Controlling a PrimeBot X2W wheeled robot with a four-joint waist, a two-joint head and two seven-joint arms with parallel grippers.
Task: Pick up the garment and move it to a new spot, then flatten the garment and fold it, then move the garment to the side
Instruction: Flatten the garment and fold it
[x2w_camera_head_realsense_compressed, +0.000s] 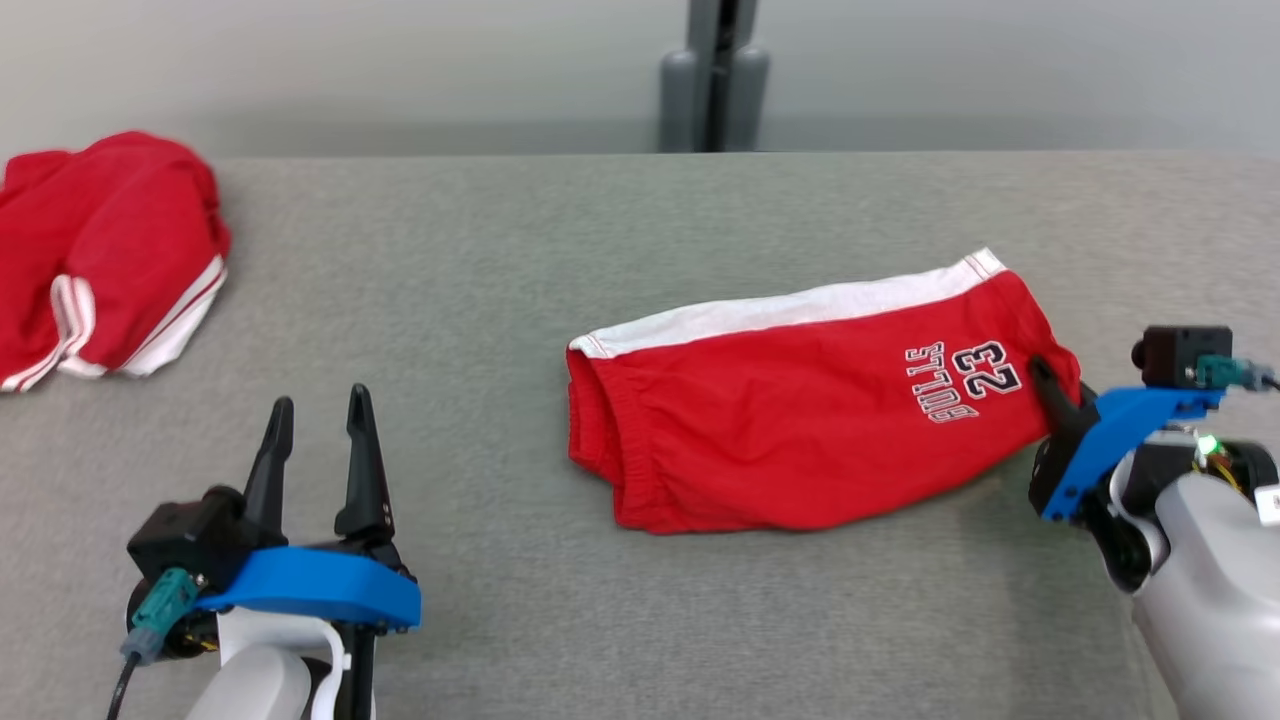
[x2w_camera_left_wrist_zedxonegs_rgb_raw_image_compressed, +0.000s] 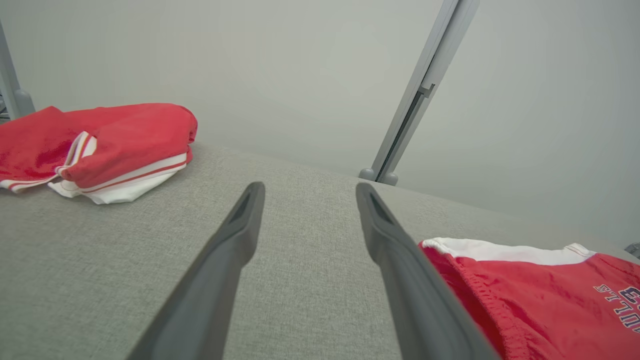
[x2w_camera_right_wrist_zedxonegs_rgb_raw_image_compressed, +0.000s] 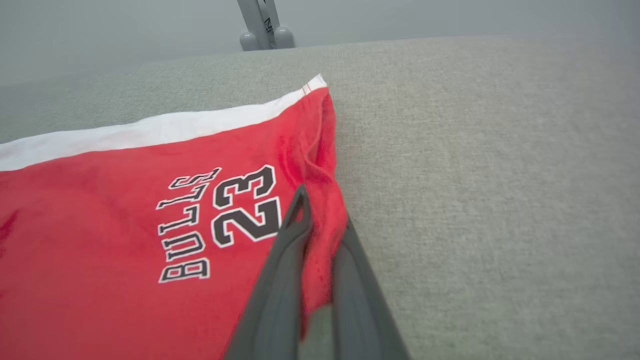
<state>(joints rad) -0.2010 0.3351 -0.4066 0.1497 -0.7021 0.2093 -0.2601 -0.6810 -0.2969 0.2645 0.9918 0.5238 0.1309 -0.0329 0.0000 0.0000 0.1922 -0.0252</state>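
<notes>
The garment (x2w_camera_head_realsense_compressed: 800, 420) is a pair of red shorts with a white band and "BULLS 23" print, lying folded on the grey table right of centre. It also shows in the left wrist view (x2w_camera_left_wrist_zedxonegs_rgb_raw_image_compressed: 540, 295) and the right wrist view (x2w_camera_right_wrist_zedxonegs_rgb_raw_image_compressed: 125, 225). My right gripper (x2w_camera_head_realsense_compressed: 1055, 390) is at its right edge, shut on a pinch of red cloth; the right wrist view shows the fabric edge squeezed between my right gripper's (x2w_camera_right_wrist_zedxonegs_rgb_raw_image_compressed: 322, 220) two fingers. My left gripper (x2w_camera_head_realsense_compressed: 320, 410) stands open at the lower left, well left of the garment, nothing between its fingers (x2w_camera_left_wrist_zedxonegs_rgb_raw_image_compressed: 235, 235).
A second red garment with white stripes (x2w_camera_head_realsense_compressed: 100, 260) lies bunched at the table's far left, also seen in the left wrist view (x2w_camera_left_wrist_zedxonegs_rgb_raw_image_compressed: 100, 145). A grey post (x2w_camera_head_realsense_compressed: 712, 75) stands behind the table's far edge. Grey table surface (x2w_camera_head_realsense_compressed: 450, 300) lies between the two garments.
</notes>
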